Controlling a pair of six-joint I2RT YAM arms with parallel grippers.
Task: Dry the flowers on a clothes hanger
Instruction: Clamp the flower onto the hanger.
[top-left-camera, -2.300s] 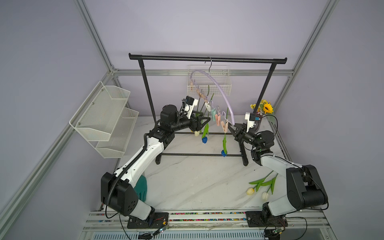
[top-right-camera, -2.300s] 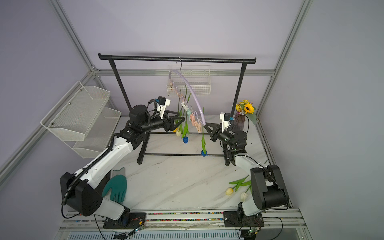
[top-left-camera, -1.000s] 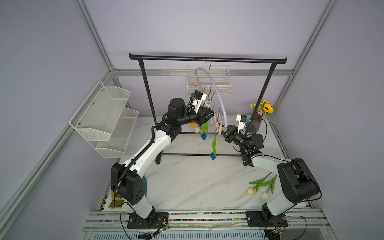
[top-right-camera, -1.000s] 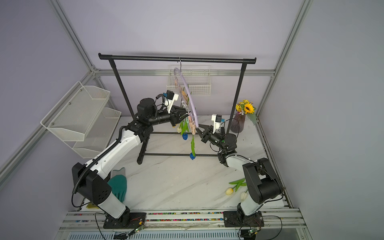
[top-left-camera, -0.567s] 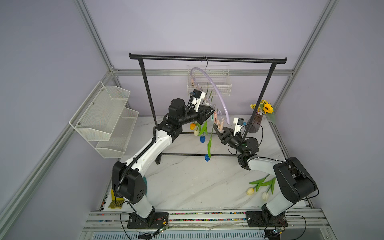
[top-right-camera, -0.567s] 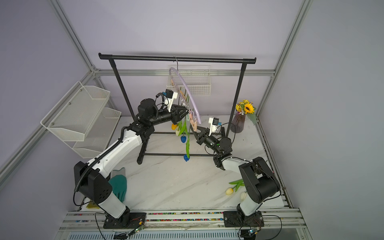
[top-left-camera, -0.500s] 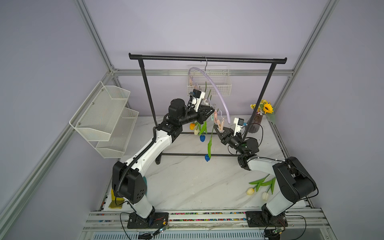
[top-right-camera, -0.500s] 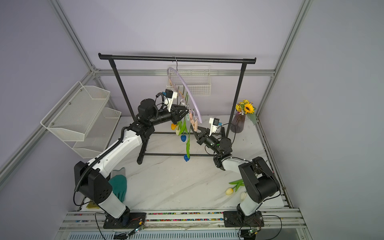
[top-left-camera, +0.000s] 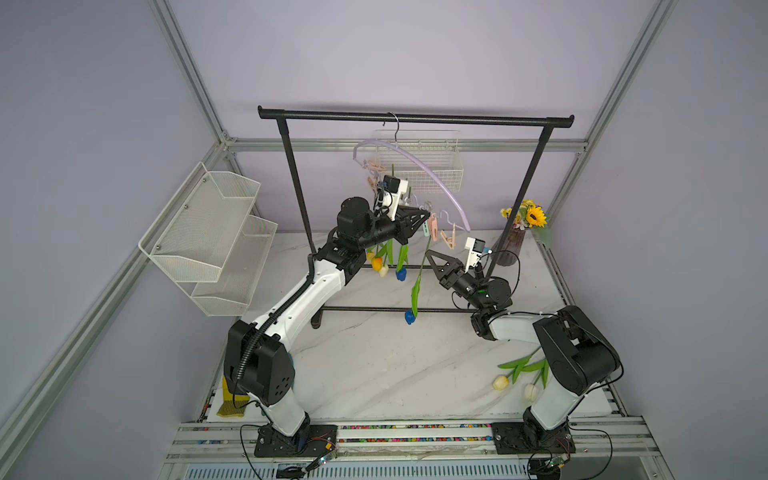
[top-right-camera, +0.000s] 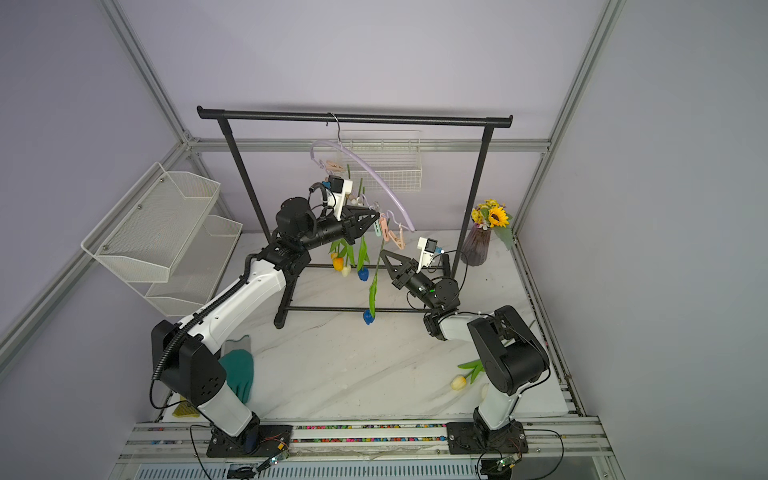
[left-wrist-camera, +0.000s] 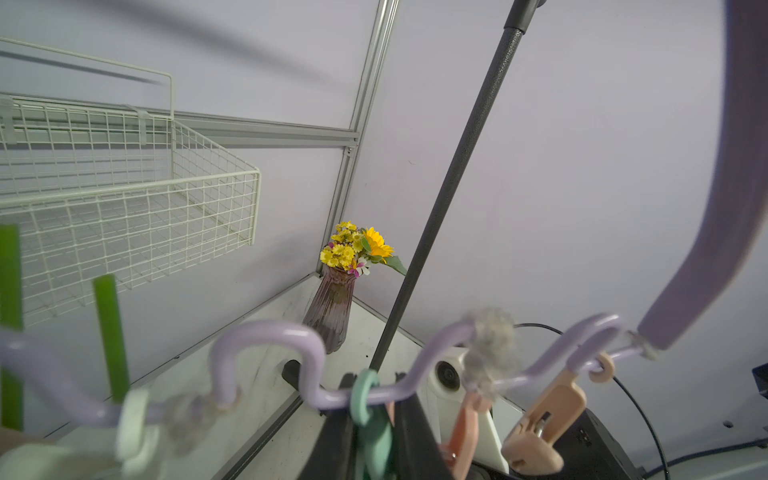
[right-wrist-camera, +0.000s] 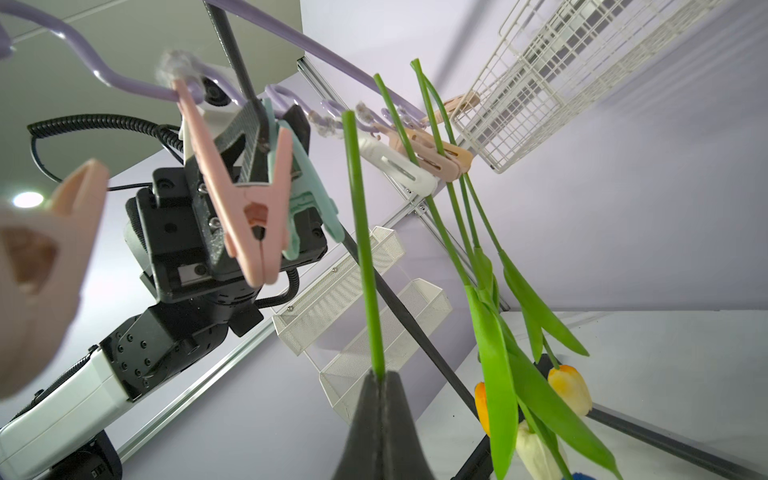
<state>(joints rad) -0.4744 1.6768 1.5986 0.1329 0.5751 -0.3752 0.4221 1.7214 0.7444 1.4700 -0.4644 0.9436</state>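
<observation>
The lilac clothes hanger hangs by its hook from the black rack. My left gripper is shut on a mint-green clothespin on the hanger's wavy bar. My right gripper is shut on the stem of a blue tulip that hangs head down. Its cut end rises close beside the mint clothespin. Four flowers hang clipped further along. Two cream tulips lie on the table by the right arm's base.
The black rack spans the back, its foot bar crossing the table. White wire baskets hang at the left and on the back wall. A sunflower vase stands at the back right, a green glove at the front left.
My right gripper has carried the blue tulip left toward the hanger. The hanger has swung round. My left gripper's jaws have narrowed on the mint-green clothespin.
</observation>
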